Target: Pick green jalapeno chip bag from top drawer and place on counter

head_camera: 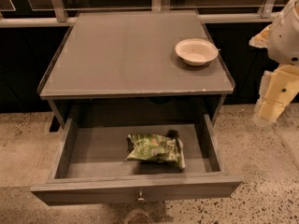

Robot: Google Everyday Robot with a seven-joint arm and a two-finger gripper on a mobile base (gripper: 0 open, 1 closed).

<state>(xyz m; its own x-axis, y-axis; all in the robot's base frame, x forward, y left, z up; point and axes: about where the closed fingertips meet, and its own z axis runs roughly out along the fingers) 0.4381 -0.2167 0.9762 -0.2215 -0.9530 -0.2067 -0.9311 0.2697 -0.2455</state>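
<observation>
The drawer [135, 188] of the grey cabinet stands pulled out toward me, its round knob [140, 199] on the near front. Inside it a green chip bag [156, 149] lies crumpled on the flat bottom, a little right of the middle and nearer the front wall than the back. A small dark shape shows just behind the bag's far right corner; I cannot make out what it is. Above, the surface [126, 55] carries a white bowl [196, 52] near its right edge, about midway between front and back. The tool [266, 114] hangs at the right, outside the cabinet and over the speckled floor [261, 171], at the end of a cream-coloured arm [285, 31] that comes in from the upper right. It is well apart from the bag, which lies lower and to the left of it, with the drawer's right wall between them. The tool is open.
</observation>
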